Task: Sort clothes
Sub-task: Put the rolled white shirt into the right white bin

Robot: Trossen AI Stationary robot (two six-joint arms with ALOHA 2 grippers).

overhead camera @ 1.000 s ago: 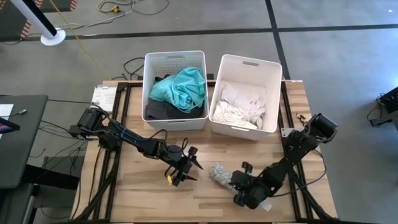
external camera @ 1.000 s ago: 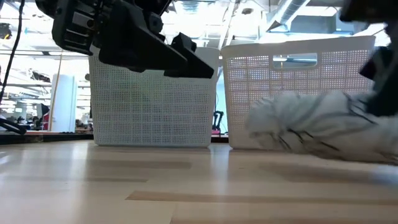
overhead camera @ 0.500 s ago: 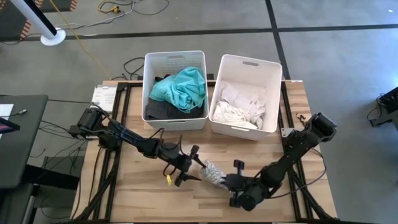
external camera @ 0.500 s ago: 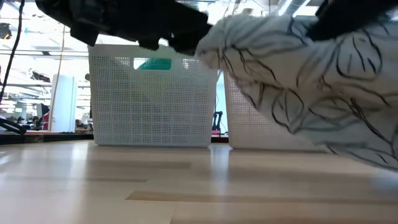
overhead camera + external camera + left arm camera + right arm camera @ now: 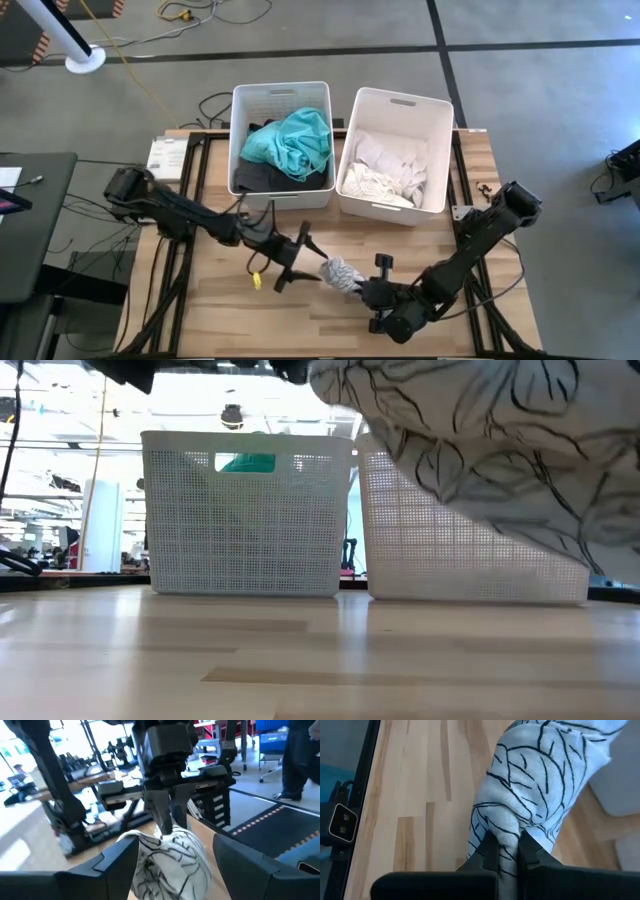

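Patterned garment [image 5: 340, 273] is held off the table's near centre, pinched in the right gripper [image 5: 362, 289], while the left gripper [image 5: 305, 262], fingers spread, is set just beside it, seemingly for a handover

In your low view the patterned garment [image 5: 480, 450] runs off the top and right edges, and both arms are mostly out of frame. Beneath the teal garment [image 5: 290, 140], the dark clothes [image 5: 258, 178] lie largely hidden.
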